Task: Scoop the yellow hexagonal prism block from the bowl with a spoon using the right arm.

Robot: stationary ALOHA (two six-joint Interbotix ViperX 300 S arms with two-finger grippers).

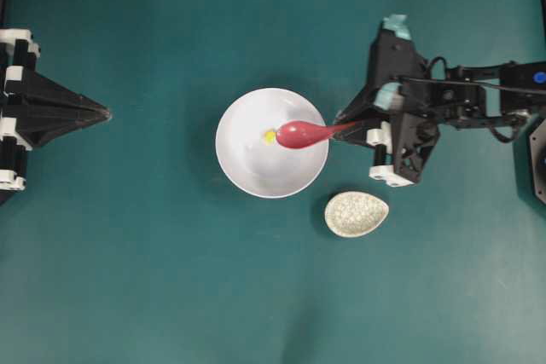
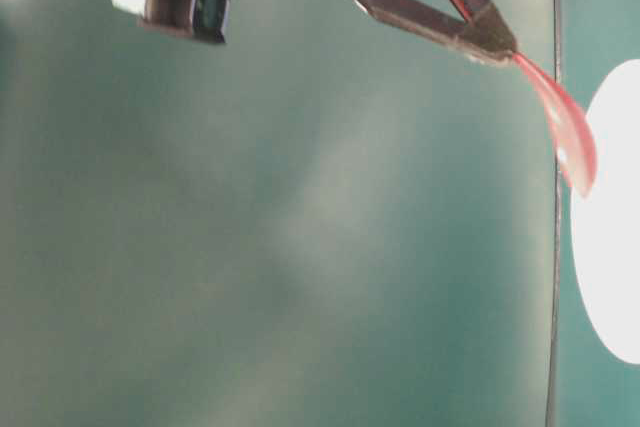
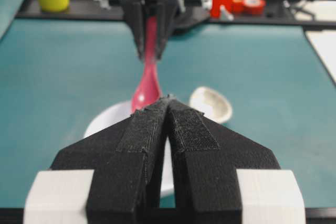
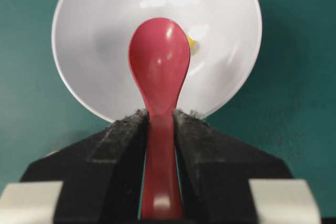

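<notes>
Your table count, by kind.
You have two grippers [image 1: 102,113] [image 1: 341,117], one spoon [image 1: 303,134], one bowl [image 1: 256,168], one yellow block [image 1: 270,136], one speckled dish [image 1: 356,214].

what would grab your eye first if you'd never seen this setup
The glossy red spoon, gripped by the right gripper, reaches over the big white bowl at the table's centre. Beside its scoop a tiny yellow block lies in the bowl. A small speckled dish sits just right of the bowl.

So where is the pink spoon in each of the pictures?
Overhead: spoon at middle, scoop over the bowl.
Table-level: spoon at upper right, beside the bowl.
Left wrist: centre, behind the left gripper.
Right wrist: centre, clamped in the right gripper.
Shared landmark: the bowl.
</notes>
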